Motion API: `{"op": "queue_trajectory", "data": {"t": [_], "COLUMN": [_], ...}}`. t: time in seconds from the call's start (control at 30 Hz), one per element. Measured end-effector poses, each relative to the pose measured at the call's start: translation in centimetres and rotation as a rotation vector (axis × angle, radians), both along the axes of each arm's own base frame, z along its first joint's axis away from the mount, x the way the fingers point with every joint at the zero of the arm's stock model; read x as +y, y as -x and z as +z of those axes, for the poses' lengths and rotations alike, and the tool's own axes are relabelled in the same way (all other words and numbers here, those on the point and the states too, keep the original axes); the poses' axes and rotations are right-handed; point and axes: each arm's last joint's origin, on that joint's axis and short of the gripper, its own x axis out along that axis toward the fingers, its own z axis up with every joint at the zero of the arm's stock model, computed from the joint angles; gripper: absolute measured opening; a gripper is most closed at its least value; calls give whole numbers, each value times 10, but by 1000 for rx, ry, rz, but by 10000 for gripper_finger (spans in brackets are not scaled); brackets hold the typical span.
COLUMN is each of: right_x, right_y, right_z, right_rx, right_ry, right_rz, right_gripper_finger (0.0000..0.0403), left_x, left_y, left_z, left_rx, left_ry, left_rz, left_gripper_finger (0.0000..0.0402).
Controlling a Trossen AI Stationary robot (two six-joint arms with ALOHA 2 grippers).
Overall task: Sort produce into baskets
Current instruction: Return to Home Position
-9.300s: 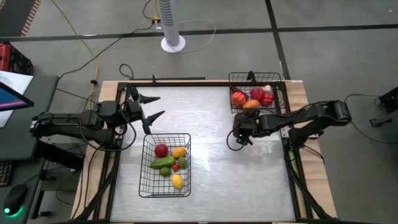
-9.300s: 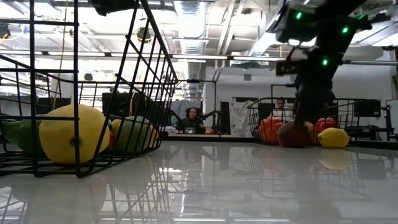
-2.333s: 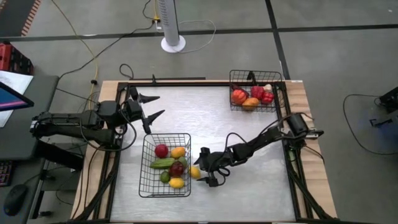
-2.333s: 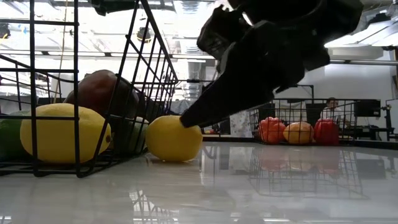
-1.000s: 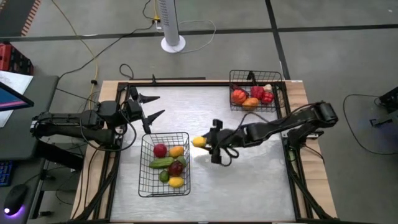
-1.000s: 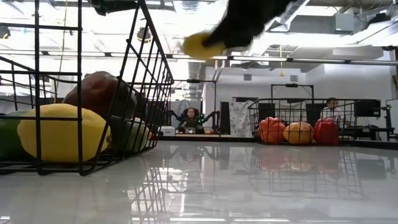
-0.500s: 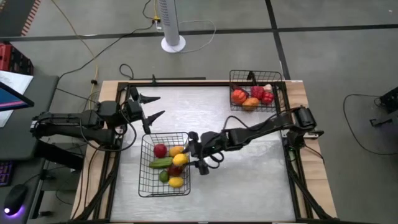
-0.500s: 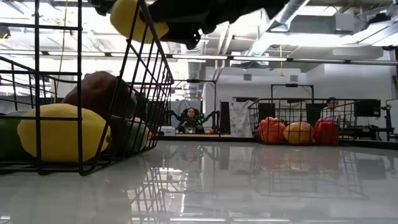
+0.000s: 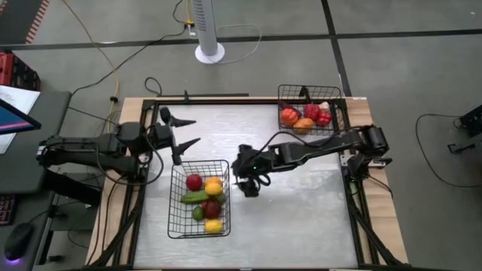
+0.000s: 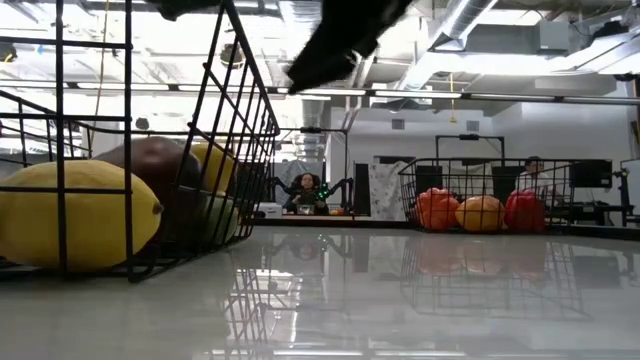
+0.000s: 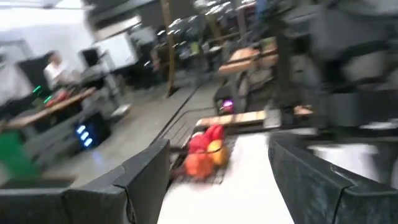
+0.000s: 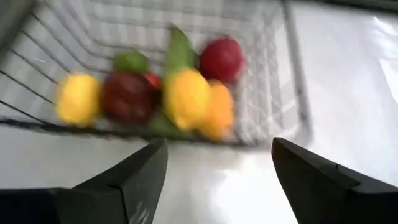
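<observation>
With the lemon (image 9: 214, 188) in the near basket (image 9: 200, 162), our right hand (image 9: 247, 184) hangs open and empty beside it and, we judge, must go home, while the left hand (image 9: 195, 129) waits open.

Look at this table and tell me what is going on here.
A two-armed robot is sorting toy produce into two wire baskets. The right gripper hangs open and empty just beside the near basket, which holds two lemons, a dark red fruit and other pieces. The far basket holds red and orange produce. The left gripper waits open at the left side of the table.
</observation>
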Motion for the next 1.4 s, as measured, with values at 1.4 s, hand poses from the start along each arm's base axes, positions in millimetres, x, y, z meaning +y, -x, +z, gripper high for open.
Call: {"op": "queue_trajectory", "data": {"t": [1.4], "right_x": [-73], "right_y": [245], "right_z": [-101], "right_rx": [-731], "right_ry": [-452], "right_rz": [-159], "right_gripper_finger": [291], "left_x": [20], "left_y": [28], "left_z": [-40], "left_rx": [-343], "left_ry": [217], "left_rz": [171], "left_gripper_finger": [258]}}
